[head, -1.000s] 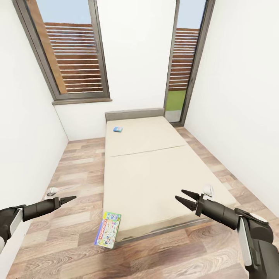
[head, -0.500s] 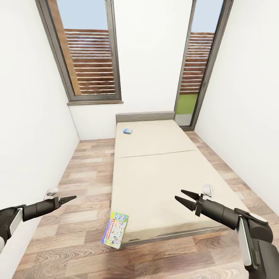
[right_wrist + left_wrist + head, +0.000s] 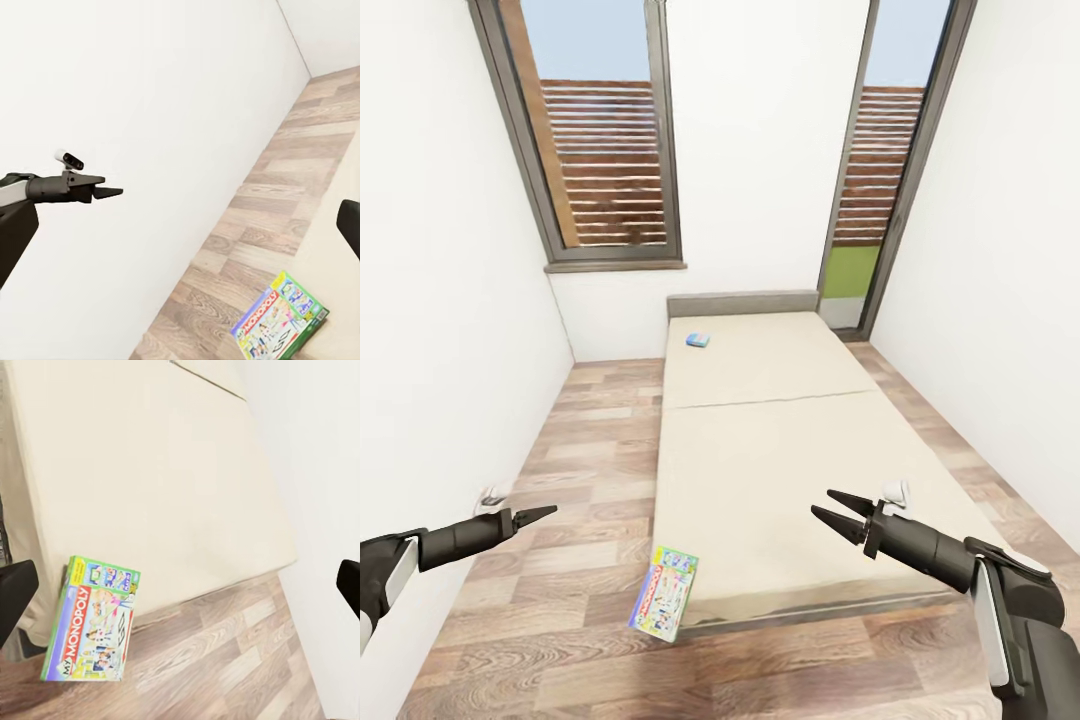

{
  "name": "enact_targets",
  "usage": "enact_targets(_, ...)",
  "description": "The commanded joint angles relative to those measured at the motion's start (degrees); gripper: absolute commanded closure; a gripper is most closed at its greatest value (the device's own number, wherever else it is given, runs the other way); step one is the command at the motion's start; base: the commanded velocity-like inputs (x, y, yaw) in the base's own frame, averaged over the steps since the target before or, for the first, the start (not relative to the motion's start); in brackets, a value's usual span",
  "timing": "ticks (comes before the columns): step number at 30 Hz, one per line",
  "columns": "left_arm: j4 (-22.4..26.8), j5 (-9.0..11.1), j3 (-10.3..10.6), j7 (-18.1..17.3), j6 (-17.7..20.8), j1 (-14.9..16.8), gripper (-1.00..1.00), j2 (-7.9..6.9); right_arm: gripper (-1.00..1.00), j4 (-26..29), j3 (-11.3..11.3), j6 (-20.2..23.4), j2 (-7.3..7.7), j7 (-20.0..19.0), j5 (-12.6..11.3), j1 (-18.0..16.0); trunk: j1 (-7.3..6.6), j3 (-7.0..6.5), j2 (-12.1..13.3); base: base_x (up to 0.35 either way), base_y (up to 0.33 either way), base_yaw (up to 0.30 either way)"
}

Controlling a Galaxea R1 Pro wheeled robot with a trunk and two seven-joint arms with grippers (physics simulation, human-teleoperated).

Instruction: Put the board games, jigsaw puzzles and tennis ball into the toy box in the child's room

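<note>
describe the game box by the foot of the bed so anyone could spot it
Find the bed, then its near left corner. The board game lies there, sticking out past the mattress edge, over the wood floor. It is green-edged, pastel, lettered MONOPOLY, larger than the small blue box near the headboard.

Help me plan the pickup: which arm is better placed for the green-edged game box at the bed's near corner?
Probably left: the game box lies on the bed's left corner, nearer the left gripper than the open right gripper.
</note>
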State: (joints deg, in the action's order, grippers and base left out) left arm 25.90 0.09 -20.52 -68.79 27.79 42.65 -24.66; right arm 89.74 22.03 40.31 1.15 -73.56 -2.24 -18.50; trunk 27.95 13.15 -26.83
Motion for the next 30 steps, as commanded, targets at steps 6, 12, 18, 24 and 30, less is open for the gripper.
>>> enact_targets(6,-0.04,0.0,-0.14,-0.22,0.6,0.06,-1.0,-0.02,-1.0,0.01,0.03,0.56,-0.01,-0.12,-0.22,-0.04,0.03,-0.28,-0.1,0.0,-0.117,0.146)
enact_targets(12,-0.01,0.0,-0.17,-0.24,0.6,0.06,-1.0,-0.01,-1.0,0.0,0.03,0.56,0.03,-0.13,-0.22,-0.04,0.03,-0.67,-0.1,0.0,-0.074,0.14)
enact_targets(18,-0.03,0.0,-0.2,-0.28,0.6,0.06,-1.0,-0.02,-1.0,0.0,0.03,0.56,0.0,-0.1,-0.23,-0.04,0.03,-0.8,-0.1,0.0,-0.019,0.05)
enact_targets(24,-0.03,0.0,-0.22,-0.28,0.6,0.06,-1.0,0.01,-1.0,0.0,0.03,0.56,-0.01,-0.1,-0.23,-0.04,0.03,-1.09,-0.1,0.0,-0.004,0.066)
enact_targets(30,-0.02,-0.01,-0.26,-0.34,0.66,0.06,-1.0,-0.02,-1.0,0.0,0.03,0.56,-0.01,-0.09,-0.17,-0.04,0.03,-1.53,-0.1,0.0,-0.001,0.119)
